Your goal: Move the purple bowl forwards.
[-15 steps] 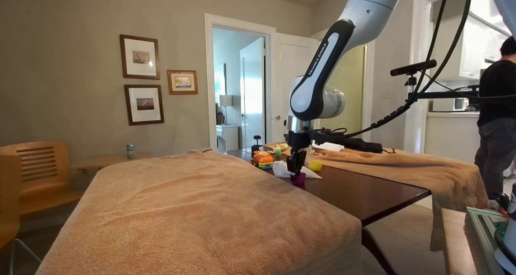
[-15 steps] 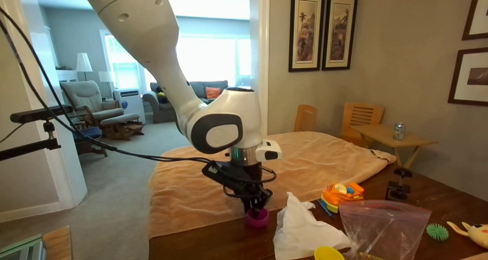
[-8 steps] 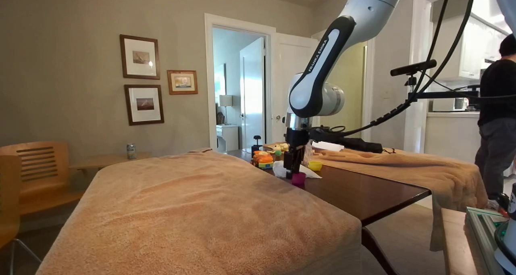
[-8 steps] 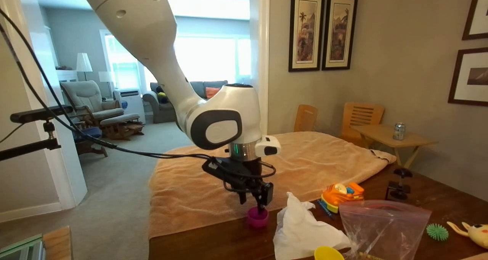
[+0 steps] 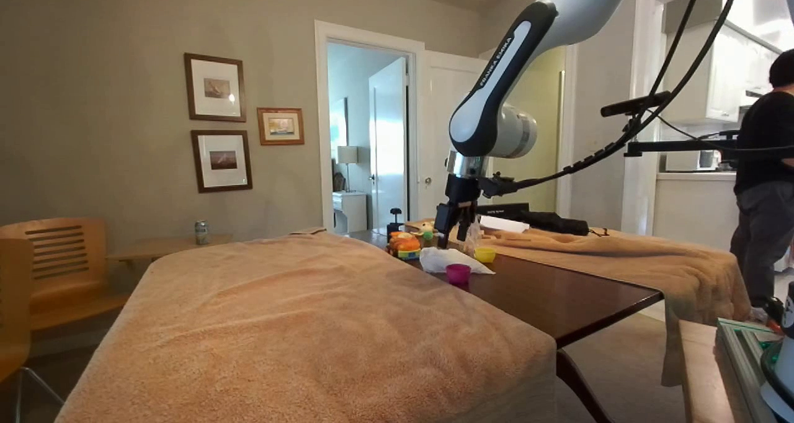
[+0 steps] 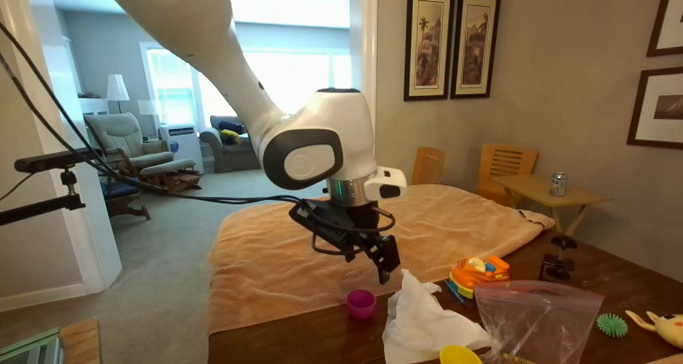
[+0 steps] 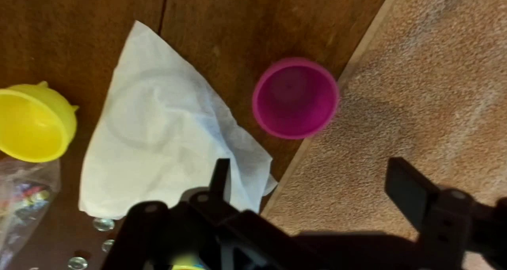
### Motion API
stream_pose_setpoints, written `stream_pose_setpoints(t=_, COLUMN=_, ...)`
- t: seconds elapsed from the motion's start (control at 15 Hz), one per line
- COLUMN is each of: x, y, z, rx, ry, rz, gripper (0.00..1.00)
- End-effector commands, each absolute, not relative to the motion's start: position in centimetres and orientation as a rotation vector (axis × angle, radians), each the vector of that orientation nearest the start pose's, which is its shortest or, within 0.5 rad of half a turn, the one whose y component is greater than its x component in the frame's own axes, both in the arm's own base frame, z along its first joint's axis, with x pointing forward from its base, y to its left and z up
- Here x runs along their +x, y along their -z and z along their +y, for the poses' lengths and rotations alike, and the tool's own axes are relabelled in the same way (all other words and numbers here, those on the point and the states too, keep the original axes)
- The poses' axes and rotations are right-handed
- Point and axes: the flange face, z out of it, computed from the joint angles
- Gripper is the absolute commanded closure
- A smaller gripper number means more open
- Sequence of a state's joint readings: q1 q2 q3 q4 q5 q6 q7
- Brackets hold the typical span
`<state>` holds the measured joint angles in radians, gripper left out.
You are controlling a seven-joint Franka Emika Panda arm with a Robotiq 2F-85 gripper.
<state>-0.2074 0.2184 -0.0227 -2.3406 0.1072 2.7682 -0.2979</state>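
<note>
The purple bowl point(image 7: 295, 99) is upright and hollow side up on the dark wooden table, its rim overlapping the towel's edge in the wrist view. Both exterior views show it too, the bowl point(image 5: 458, 275) standing just beside the white tissue and nothing touching it from above. My gripper point(image 6: 368, 268) hangs above the table, higher than the bowl point(image 6: 361, 305) and apart from it. Its two black fingers point(image 7: 408, 191) are spread wide in the wrist view, with only towel, tissue and table seen between them. Nothing is held.
A crumpled white tissue point(image 7: 158, 123) lies beside the bowl. Past it are a yellow bowl point(image 7: 33, 123) and a clear plastic bag point(image 6: 536, 316). An orange toy point(image 6: 477, 276), a black clamp point(image 6: 558, 257) and a green spiky ball point(image 6: 612, 325) stand farther along. An orange towel point(image 6: 299, 278) covers one side.
The fingers, earlier at the purple bowl's rim, have spread apart and let go of it. My gripper has risen and moved off toward the tissue; the bowl has stayed where it was.
</note>
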Motion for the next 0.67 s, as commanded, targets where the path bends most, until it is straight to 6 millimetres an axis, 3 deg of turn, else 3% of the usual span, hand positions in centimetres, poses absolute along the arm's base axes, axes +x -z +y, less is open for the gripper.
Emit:
stream_pose_setpoints(t=0.0, x=50.4, y=-27.9, z=-16.8, rx=-3.094, ry=0.340, rz=0.349, gripper=0.00)
stream_pose_setpoints(t=0.2, x=49.7, y=-28.6, z=-19.7, rx=-3.067, ry=0.364, rz=0.513, gripper=0.00)
stream_pose_setpoints(t=0.6, x=49.7, y=-29.0, z=-21.3, rx=-3.087, ry=0.377, rz=0.528, gripper=0.00)
